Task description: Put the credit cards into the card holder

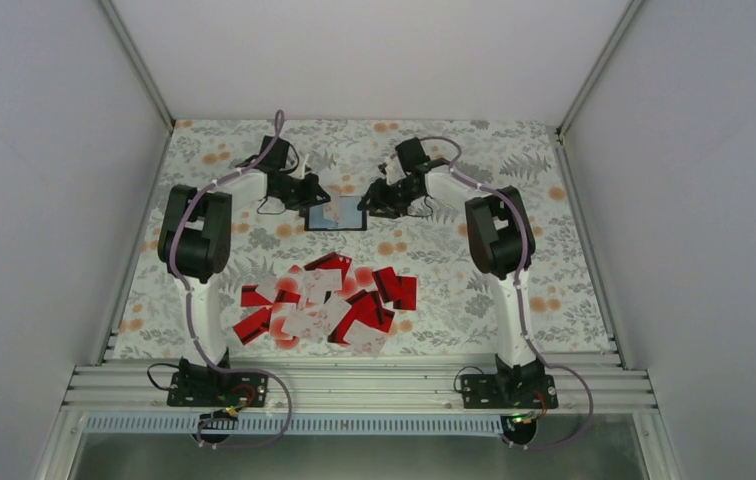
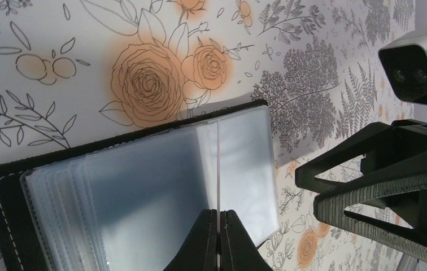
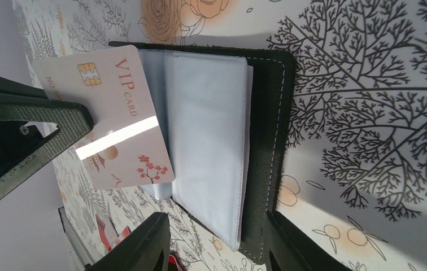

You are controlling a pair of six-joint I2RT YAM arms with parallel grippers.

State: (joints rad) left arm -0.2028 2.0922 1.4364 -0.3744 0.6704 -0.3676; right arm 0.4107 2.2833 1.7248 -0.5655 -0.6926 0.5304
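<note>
- Jaws of the left gripper (image 2: 218, 226) are pressed together, pinching a pink card.
- The card holder lies open at the far middle of the flowery surface (image 1: 514, 160), between both grippers.
- The pink card (image 3: 121, 113) is partly over its pages.
- The other credit cards (image 1: 324, 305) lie heaped nearer, in the middle.
- The right gripper (image 3: 218, 223) has its jaws spread, holding nothing.
</note>
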